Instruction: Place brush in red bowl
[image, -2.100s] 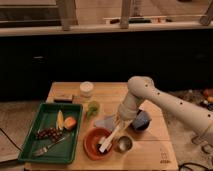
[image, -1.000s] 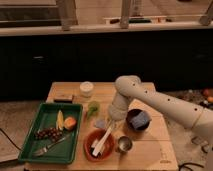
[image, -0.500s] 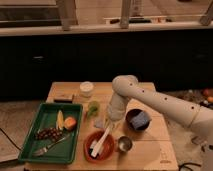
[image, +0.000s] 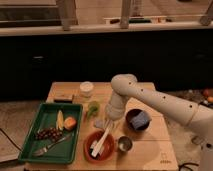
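The red bowl (image: 90, 154) sits near the table's front edge, left of centre. The brush (image: 101, 142) lies inside it, its pale handle slanting from the bowl's far right rim down toward its near left. My gripper (image: 105, 123) hangs just above the bowl's far rim, over the top end of the handle. It is open, its fingers spread to either side and not pinching the brush. The white arm reaches in from the right and bends down to the gripper.
A small metal cup (image: 124, 144) stands right beside the red bowl. A dark bowl with blue cloth (image: 138, 120) is behind it to the right. A green tray (image: 44, 111) with fruit and a grey utensil (image: 49, 147) fills the left side. A white cup (image: 86, 89) stands at the back.
The gripper came left with the brush over the red bowl, then opened. The brush now rests in the bowl, free of the fingers.
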